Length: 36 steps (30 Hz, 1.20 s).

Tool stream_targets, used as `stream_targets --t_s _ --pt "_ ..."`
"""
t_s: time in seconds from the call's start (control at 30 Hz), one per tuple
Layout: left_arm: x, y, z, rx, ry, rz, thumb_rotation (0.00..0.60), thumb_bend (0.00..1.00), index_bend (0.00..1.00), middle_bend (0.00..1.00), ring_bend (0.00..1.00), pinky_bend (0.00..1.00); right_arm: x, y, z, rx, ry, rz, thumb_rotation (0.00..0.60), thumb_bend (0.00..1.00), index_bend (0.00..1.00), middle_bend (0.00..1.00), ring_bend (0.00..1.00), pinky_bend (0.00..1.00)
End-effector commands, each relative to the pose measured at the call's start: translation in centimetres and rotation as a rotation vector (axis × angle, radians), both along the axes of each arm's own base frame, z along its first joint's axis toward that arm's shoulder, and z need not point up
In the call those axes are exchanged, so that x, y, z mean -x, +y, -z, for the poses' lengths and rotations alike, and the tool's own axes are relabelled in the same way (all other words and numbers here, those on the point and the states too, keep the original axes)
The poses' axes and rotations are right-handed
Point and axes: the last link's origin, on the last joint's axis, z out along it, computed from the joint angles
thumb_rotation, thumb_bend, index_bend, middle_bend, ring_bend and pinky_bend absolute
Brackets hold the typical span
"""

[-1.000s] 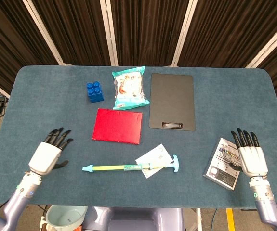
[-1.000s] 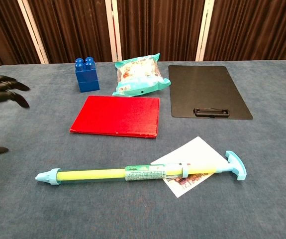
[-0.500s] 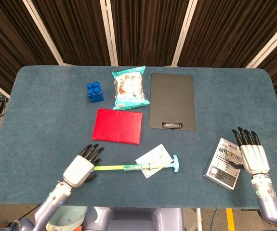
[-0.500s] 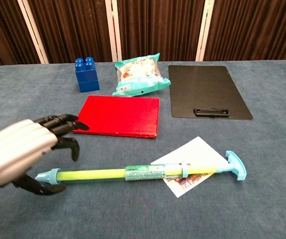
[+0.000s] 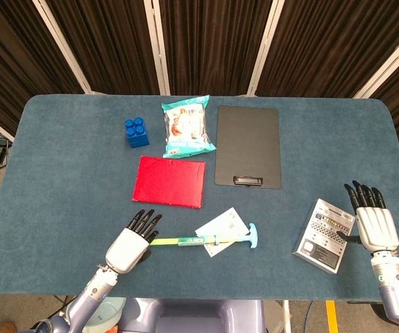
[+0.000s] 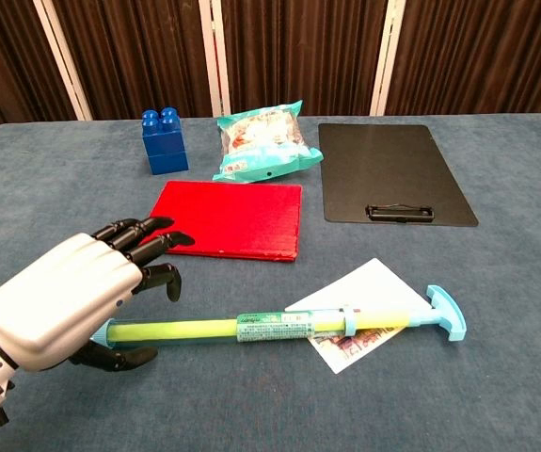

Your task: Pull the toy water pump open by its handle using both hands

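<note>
Left hand (image 6: 58, 301) sits at the table's near edge, left of centre, over the nozzle end of the toy water pump (image 5: 199, 241). Fingers are spread and arched above the yellow barrel (image 6: 171, 330), thumb low on the near side; no contact visible, so it is apart and holding nothing. The pump lies flat, parallel to the near edge, with the nozzle hidden under the hand only in the head view. Its light-blue T-handle (image 6: 446, 313) points right, and its plunger end rests across a white card (image 6: 364, 294).

Right hand (image 5: 375, 227) is near the near-right corner, fingers extended and apart, empty, just beside a small printed box (image 5: 324, 234) and well apart from the handle.

Step in hand, as I judge it: closing on the barrel. To do it well, lower the left hand until the thumb and fingers wrap the barrel near the nozzle and pin it firmly. Then bring the right hand across to hook the T-handle and pull straight along the pump's axis. Risk: the card may drag along, or the barrel may roll.

Farther back: red book (image 5: 169, 181) mid-table, black clipboard (image 5: 248, 146), snack bag (image 5: 186, 126) and blue building block (image 5: 137, 131) toward the far edge.
</note>
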Motion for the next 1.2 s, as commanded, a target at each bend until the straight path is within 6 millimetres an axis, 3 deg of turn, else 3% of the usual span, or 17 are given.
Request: stream_targets --t_s 0.03,0.33,0.73,1.03,1.2 --pt "0.0 0.4 0.1 -0.008 -0.017 -0.005 0.600 0.17 0.40 0.12 0.04 0.14 0.2 -0.2 0.2 -0.007 0.010 0.014 0.600 0.00 0.00 0.00 0.00 0.00" --pt "0.8 1.7 0.7 0.000 0.021 -0.042 0.600 0.17 0.39 0.11 0.04 0.14 0.4 -0.6 0.1 0.011 0.011 0.023 0.600 0.00 0.00 0.00 0.00 0.00" --pt "1.2 1.8 1.0 0.003 0.040 -0.051 0.600 0.21 0.53 0.13 0.04 0.14 0.5 -0.8 0.2 0.013 0.015 0.028 0.600 0.00 0.00 0.00 0.00 0.00" --pt "1.8 2.1 1.3 0.007 0.102 -0.071 0.600 0.22 0.52 0.13 0.04 0.14 0.5 -0.7 -0.3 0.027 0.010 0.028 0.600 0.00 0.00 0.00 0.00 0.00" --pt "1.9 2.1 1.2 0.003 0.103 -0.076 0.600 0.28 0.54 0.14 0.04 0.14 0.4 -0.7 -0.4 0.028 0.008 0.027 0.600 0.00 0.00 0.00 0.00 0.00"
